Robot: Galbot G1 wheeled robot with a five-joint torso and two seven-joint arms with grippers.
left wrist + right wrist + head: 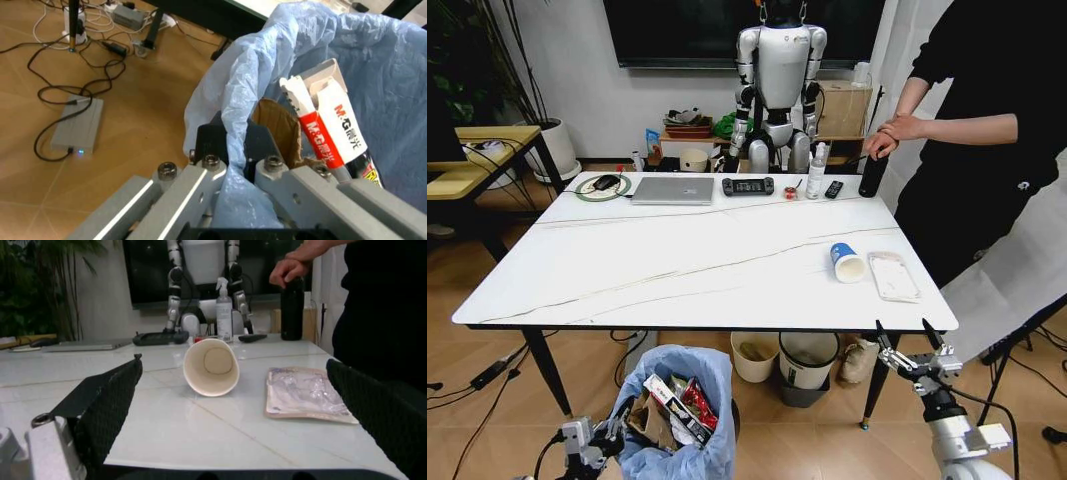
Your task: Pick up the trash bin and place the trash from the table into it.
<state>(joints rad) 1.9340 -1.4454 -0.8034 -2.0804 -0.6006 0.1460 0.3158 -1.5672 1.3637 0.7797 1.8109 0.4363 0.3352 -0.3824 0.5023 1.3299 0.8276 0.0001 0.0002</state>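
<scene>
White table (677, 265), blue paper cup (847, 262) sideways, mouth toward robot

White marble-veined table (677, 262) on black legs. Along the far edge — round green-rimmed pad (603, 187) with a dark object on it, closed grey laptop (673, 190), black handheld console (748, 186), small red item (790, 193), white spray bottle (816, 173), black remote (834, 188), dark bottle (873, 174) at the far right corner with a person's hand on its top. Near the right edge — blue paper cup (847, 262) on its side, mouth facing the near edge, and just beside it a flat clear plastic wrapper (894, 276).
</scene>
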